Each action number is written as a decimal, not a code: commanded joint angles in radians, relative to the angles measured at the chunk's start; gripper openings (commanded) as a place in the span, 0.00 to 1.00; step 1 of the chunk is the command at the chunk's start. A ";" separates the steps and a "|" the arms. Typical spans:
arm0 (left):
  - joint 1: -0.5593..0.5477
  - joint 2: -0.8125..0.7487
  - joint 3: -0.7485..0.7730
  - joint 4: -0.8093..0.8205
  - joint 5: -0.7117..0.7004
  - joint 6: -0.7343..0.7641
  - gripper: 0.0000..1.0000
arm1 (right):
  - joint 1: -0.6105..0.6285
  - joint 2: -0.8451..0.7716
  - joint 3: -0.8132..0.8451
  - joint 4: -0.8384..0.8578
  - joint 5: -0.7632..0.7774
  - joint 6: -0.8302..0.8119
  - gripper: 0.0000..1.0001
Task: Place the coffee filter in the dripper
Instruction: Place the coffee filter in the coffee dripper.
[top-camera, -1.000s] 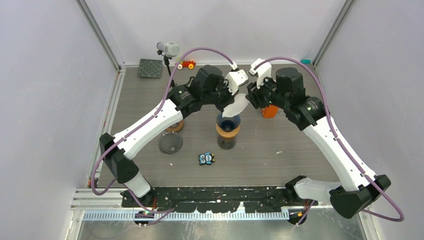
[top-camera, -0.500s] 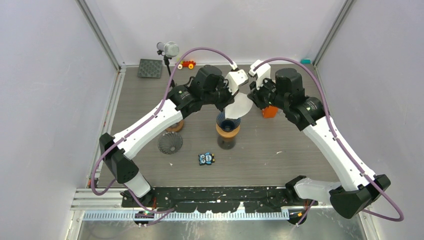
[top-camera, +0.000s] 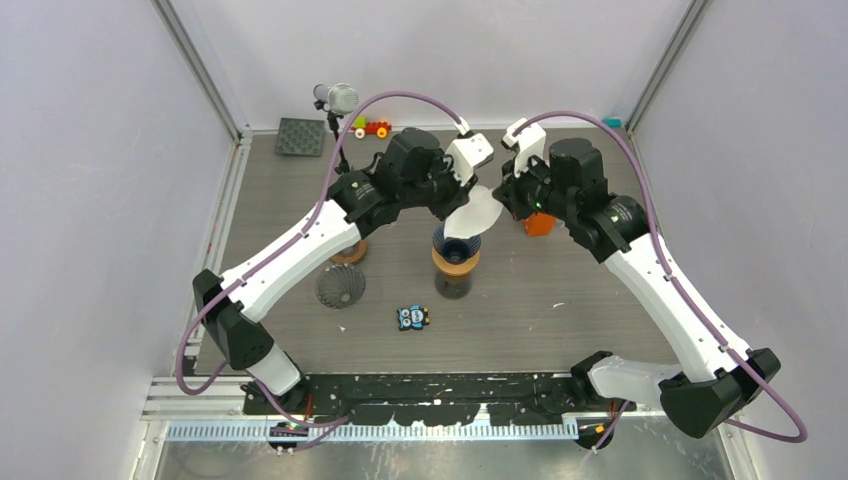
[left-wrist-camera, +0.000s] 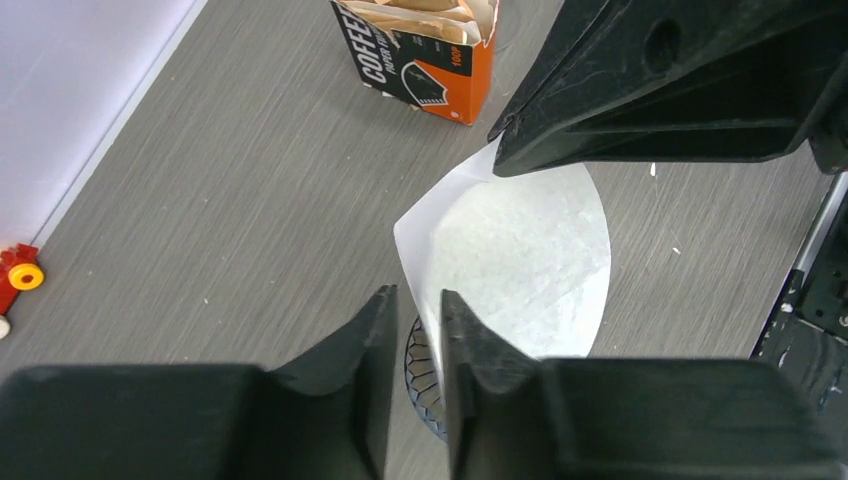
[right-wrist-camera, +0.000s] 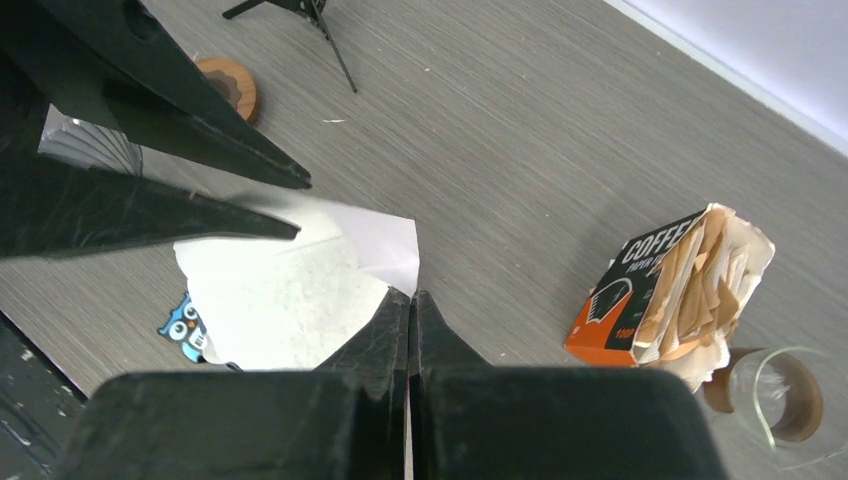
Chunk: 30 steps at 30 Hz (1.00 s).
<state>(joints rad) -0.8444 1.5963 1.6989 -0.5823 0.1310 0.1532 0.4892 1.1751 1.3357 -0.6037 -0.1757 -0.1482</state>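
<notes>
Owl toy (top-camera: 412, 318), microphone (top-camera: 338, 97), toy car (top-camera: 373, 128), orange box (left-wrist-camera: 425, 55).

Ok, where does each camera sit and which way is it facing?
Top external: above and behind the bases, looking down on the table; both arms show.
Left wrist: looks down past the left gripper at the coffee filter; right gripper opposite.
Right wrist: looks down past its shut fingers; filter box at right.
Shared: all show the coffee filter; both wrists the filter box.

Loose coffee filter (left-wrist-camera: 520, 250): I count one
Ribbed drippers (top-camera: 340, 287): I count two
Orange filter box (top-camera: 539, 223): one
Owl figure (top-camera: 412, 317): one
Toy car (top-camera: 375, 128): one
Microphone on tripod (top-camera: 337, 97): one
Black square mat (top-camera: 300, 137): one
Wooden ring (right-wrist-camera: 228, 85) at left: one
Robot arms (top-camera: 300, 245): I see two
</notes>
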 joint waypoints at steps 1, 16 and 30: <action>0.002 -0.063 -0.003 0.038 -0.019 -0.022 0.30 | 0.005 -0.022 0.007 0.043 0.048 0.142 0.01; 0.014 -0.212 -0.123 0.050 -0.009 -0.055 0.81 | 0.004 -0.006 0.083 -0.086 0.030 0.382 0.01; 0.014 -0.228 -0.184 0.060 0.142 -0.189 0.88 | 0.001 0.025 0.106 -0.139 -0.021 0.467 0.00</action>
<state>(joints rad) -0.8356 1.3773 1.5181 -0.5655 0.1993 0.0269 0.4889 1.2018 1.3865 -0.7467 -0.1703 0.2817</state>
